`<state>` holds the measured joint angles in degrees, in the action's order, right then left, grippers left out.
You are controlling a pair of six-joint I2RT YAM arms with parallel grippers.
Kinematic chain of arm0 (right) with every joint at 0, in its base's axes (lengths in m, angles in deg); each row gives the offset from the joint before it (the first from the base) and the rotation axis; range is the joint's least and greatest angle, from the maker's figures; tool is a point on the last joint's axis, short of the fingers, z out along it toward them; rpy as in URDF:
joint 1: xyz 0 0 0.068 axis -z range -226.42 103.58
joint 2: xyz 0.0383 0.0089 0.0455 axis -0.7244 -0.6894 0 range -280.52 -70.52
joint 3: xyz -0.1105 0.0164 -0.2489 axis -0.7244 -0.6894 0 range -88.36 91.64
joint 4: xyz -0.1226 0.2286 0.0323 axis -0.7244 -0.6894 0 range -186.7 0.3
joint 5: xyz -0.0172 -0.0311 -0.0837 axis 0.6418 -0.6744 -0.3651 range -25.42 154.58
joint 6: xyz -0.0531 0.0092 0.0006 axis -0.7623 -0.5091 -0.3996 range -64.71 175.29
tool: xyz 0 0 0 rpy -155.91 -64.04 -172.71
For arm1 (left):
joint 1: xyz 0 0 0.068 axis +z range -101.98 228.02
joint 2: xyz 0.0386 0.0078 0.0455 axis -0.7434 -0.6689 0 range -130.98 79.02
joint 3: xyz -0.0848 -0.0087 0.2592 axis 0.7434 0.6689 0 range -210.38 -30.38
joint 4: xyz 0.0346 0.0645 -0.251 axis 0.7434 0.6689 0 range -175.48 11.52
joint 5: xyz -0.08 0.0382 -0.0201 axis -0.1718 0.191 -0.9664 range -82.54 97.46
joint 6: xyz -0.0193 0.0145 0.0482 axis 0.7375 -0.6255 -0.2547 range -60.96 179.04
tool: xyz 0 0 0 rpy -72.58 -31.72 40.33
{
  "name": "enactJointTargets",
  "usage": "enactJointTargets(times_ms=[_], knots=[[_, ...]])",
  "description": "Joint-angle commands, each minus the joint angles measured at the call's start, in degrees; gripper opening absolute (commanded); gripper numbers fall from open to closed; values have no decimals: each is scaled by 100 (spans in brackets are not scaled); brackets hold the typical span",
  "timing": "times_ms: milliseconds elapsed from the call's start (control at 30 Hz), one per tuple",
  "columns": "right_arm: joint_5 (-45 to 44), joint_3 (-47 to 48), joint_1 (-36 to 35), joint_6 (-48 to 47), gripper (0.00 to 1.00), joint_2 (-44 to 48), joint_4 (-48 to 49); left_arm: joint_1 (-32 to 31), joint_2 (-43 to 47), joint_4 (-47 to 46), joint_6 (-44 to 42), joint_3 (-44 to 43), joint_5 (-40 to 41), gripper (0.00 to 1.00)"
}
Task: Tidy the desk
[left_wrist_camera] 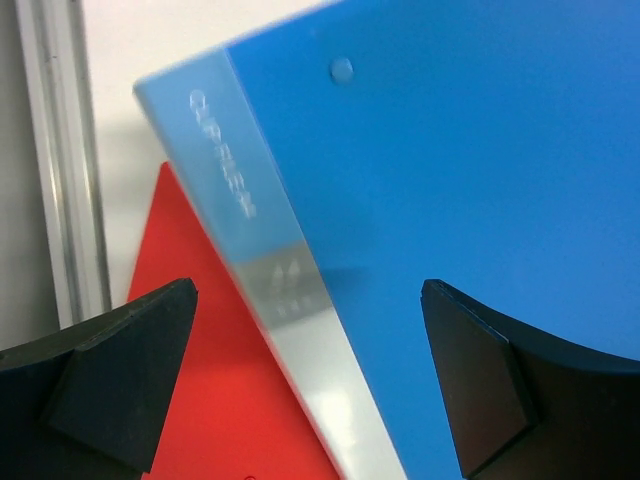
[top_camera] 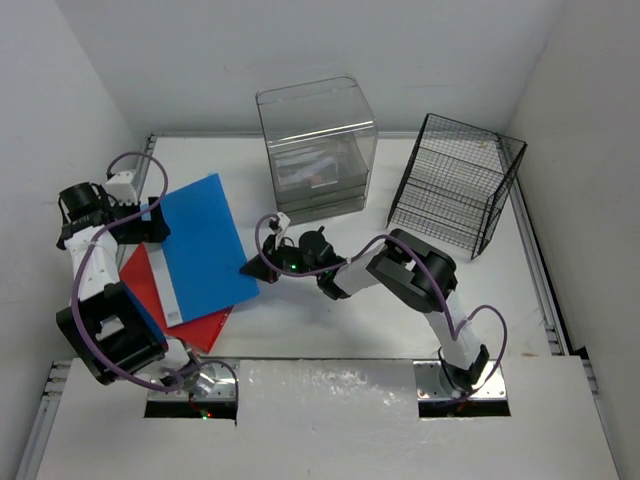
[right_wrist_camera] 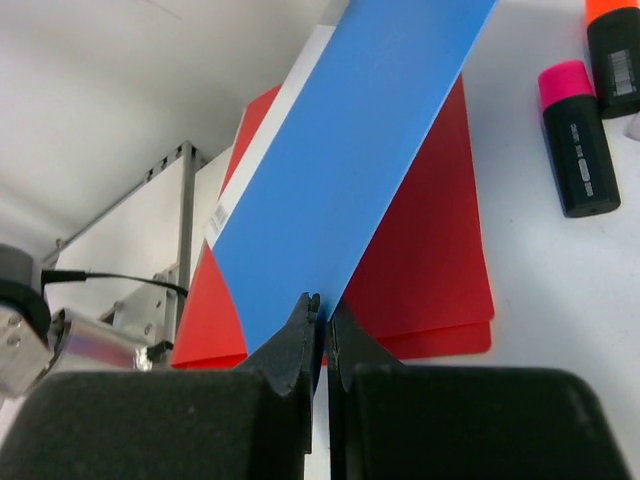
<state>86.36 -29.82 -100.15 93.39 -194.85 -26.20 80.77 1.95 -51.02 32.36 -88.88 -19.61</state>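
A blue folder (top_camera: 205, 245) with a clear spine strip lies askew on a red folder (top_camera: 145, 280) at the left of the white desk (top_camera: 330, 320). My left gripper (top_camera: 148, 225) hovers over the blue folder's far left edge. In the left wrist view it (left_wrist_camera: 308, 295) stands open, the blue folder (left_wrist_camera: 450, 150) and red folder (left_wrist_camera: 220, 400) below it and nothing between its fingers. My right gripper (top_camera: 258, 267) is shut on the blue folder's near right corner. The right wrist view shows its tips (right_wrist_camera: 325, 305) pinching the blue sheet (right_wrist_camera: 350, 170) above the red folder (right_wrist_camera: 430, 260).
A clear plastic drawer box (top_camera: 315, 150) stands at the back centre, with a black wire rack (top_camera: 455, 185) to its right. A pink highlighter (right_wrist_camera: 575, 140) and an orange one (right_wrist_camera: 615, 45) lie on the desk beside the folders. A grey rail (left_wrist_camera: 60, 170) runs along the left edge.
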Motion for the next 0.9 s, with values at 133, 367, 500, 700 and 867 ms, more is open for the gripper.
enactJointTargets(times_ms=[133, 367, 500, 700, 867], knots=[[678, 17, 162, -427, 0, 146, 865, 460, 220, -325, -109, -127, -422, 96], [1073, -36, 179, -664, 0, 164, 1085, 900, -395, -668, -206, 22, -764, 100], [1302, -1, 179, -708, 0, 120, 1217, 899, -527, -923, -250, 163, -1405, 100], [1548, 69, 170, -682, 0, 58, 1322, 891, -765, -1177, -338, 286, -1985, 100], [1654, 70, 179, -647, 0, 6, 1541, 891, -1028, -1354, -171, 252, -2338, 100]])
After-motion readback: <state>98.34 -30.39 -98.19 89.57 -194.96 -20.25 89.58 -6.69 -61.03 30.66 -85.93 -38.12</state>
